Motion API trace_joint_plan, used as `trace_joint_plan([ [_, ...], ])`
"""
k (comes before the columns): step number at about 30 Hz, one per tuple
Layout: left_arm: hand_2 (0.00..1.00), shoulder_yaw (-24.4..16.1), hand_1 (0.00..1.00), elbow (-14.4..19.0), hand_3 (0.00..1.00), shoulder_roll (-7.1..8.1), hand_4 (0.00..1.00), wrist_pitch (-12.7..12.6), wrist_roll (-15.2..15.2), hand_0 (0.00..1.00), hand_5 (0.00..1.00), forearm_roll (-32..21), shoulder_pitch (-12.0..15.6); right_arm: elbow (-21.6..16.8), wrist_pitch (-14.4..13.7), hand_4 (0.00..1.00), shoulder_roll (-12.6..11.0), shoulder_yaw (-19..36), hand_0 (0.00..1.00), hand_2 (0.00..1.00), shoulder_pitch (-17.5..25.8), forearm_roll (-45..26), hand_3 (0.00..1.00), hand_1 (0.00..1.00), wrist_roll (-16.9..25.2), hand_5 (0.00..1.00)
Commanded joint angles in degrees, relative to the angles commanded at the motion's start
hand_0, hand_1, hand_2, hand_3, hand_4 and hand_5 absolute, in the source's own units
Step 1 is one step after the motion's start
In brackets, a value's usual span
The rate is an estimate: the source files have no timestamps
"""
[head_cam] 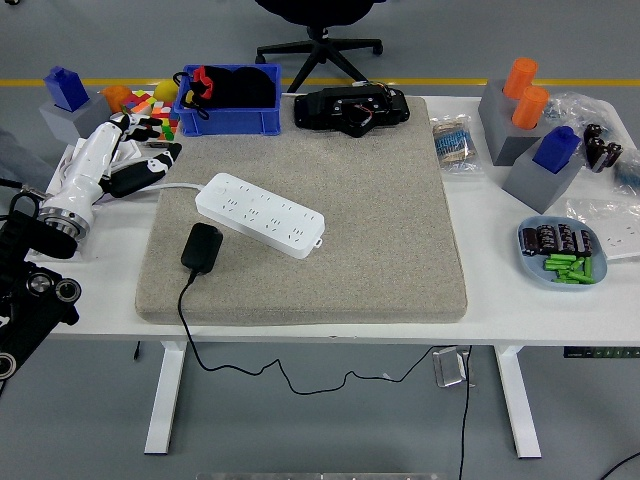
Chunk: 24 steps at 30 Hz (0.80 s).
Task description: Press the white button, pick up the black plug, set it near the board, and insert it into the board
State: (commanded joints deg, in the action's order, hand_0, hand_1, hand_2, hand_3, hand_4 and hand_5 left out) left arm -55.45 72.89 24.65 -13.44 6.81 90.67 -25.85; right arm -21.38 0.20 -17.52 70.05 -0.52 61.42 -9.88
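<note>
Left hand (135, 150) hovers at the bench's left edge, fingers loosely extended, holding nothing. Approach the power strip (262, 214) on the mat's left half; press its white button squarely. Black plug (201, 247) lies just beside it.

On the table (400, 325) lies a mat (360, 240); the board (262, 213) rests on its left part, the plug (201, 247) just before it, the left robot hand (140, 165) left of the mat.

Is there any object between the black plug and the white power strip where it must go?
No, nothing visible. The black plug lies on the grey mat just in front of the white power strip, with only bare mat between them.
</note>
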Motion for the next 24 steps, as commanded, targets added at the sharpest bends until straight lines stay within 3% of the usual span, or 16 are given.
trace_joint_plan([
  [3,0.368,2.6,0.312,-0.2,0.784,0.82,0.596,1.8,1.2,0.252,0.312,-0.3,-1.9,0.0,-0.1,0.672,0.0,0.2,0.781,0.659,0.0,0.0,0.616,0.680,0.0,0.435],
  [4,0.234,3.5,0.106,-0.4,0.745,1.11,0.252,2.5,1.6,0.092,0.002,-0.4,-2.8,0.0,0.0,0.671,-0.1,0.3,0.781,0.659,0.0,0.0,0.616,0.679,0.0,0.434],
  [10,0.234,6.6,0.106,-1.7,0.745,1.36,0.252,6.1,4.3,0.092,0.002,-1.2,-7.0,0.1,0.0,0.671,0.1,0.5,0.781,0.659,0.1,0.0,0.616,0.679,0.0,0.434],
  [11,0.116,7.7,0.013,-2.1,0.780,1.20,0.002,7.2,5.2,0.020,0.002,-1.6,-8.1,0.1,0.0,0.671,0.1,0.5,0.781,0.659,0.2,0.0,0.615,0.680,0.0,0.434],
  [17,0.101,12.8,0.002,-4.9,0.778,-0.03,0.002,12.1,9.8,0.018,0.002,-4.0,-13.2,0.1,0.0,0.671,0.0,0.4,0.782,0.659,0.1,-0.2,0.615,0.681,0.0,0.434],
  [24,0.096,17.7,0.002,-9.9,0.762,-1.83,0.002,13.6,11.6,0.014,0.002,-5.7,-17.2,0.1,0.0,0.672,-0.2,0.2,0.782,0.659,-0.2,-0.3,0.616,0.680,-0.1,0.434],
])
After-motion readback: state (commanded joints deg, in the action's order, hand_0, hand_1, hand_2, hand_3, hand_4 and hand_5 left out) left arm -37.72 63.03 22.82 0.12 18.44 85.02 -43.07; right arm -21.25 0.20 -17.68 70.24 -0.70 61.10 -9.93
